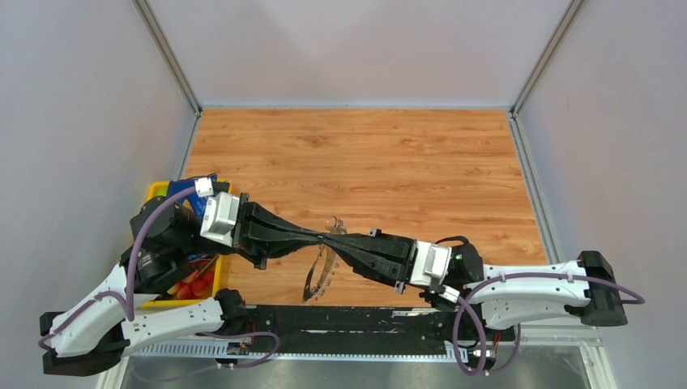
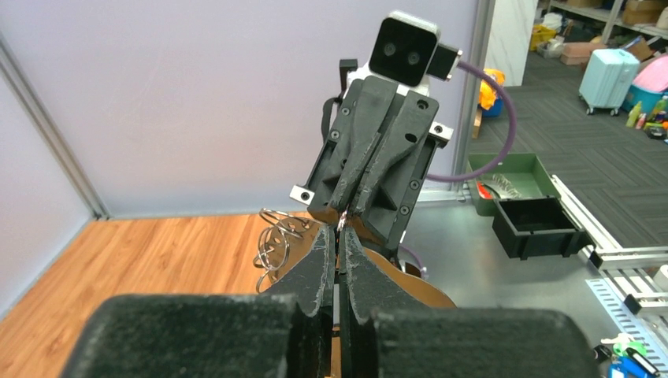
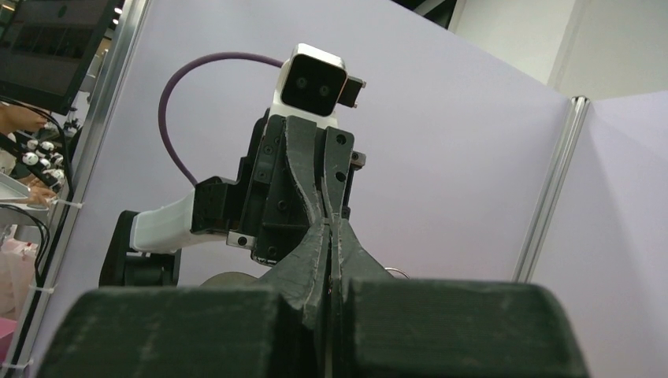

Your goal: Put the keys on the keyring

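My left gripper and right gripper are both shut and meet tip to tip above the near middle of the wooden table. The keyring, a thin brown curved sheet with wire rings along its edge, hangs from that meeting point. A cluster of small wire rings sticks up beside the tips and also shows in the left wrist view. In that view my left fingertips pinch a thin silver sliver right against the right gripper's tips. In the right wrist view my right gripper is shut. No key shows; it is hidden.
A yellow bin with round red toy fruit and a blue item stands at the table's left edge under the left arm. A black rail runs along the near edge. Grey walls close three sides. Green and black bins sit off the table.
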`<state>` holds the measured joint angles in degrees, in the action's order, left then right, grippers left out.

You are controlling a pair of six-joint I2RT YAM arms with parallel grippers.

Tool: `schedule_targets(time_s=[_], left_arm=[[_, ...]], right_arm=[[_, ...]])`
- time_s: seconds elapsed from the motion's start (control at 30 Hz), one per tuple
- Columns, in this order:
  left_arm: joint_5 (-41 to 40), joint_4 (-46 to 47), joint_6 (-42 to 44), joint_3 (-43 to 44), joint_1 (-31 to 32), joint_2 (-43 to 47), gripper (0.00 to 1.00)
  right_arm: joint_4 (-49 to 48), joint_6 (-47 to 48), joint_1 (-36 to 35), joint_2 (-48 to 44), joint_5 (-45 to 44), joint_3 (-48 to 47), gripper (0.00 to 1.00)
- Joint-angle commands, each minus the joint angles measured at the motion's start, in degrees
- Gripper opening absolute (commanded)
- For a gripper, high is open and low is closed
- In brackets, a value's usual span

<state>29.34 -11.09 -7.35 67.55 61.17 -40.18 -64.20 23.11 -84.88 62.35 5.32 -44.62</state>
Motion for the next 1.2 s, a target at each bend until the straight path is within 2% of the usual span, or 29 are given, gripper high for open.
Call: schedule_targets(time_s=[0.0, 0.23, 0.43, 0.67, 0.73, 1.17], left_arm=[[-4.8, -4.9, 0.4, 3.3, 0.1, -1.1, 0.0], [-6.1, -10.7, 1.5, 4.6, 0.0, -1.5, 0.0], [-5.7, -18.8, 3.6, 7.5, 0.1, -4.7, 0.0], [-4.7, -30.4, 6.2, 12.4, 0.1, -9.7, 0.0], [-4.9, -32.9, 6.6, 13.4, 0.0, -11.1, 0.0], [-0.4, -43.0, 9.4, 17.0, 0.1, -16.3, 0.0]], right_arm=[[13.8, -3.9, -0.1, -5.1, -3.9, -4.2, 0.07], [42.9, -6.4, 0.0, -13.0, -11.5, -9.7, 0.37], [64.8, -8.7, 0.0, -14.9, -13.4, -16.2, 0.45], [85.3, -13.0, 0.0, -12.5, -13.8, -25.9, 0.45], [90.3, -13.8, 0.1, -11.0, -13.9, -28.7, 0.42], [104.6, -15.0, 0.1, -6.3, -9.8, -34.7, 0.33]])
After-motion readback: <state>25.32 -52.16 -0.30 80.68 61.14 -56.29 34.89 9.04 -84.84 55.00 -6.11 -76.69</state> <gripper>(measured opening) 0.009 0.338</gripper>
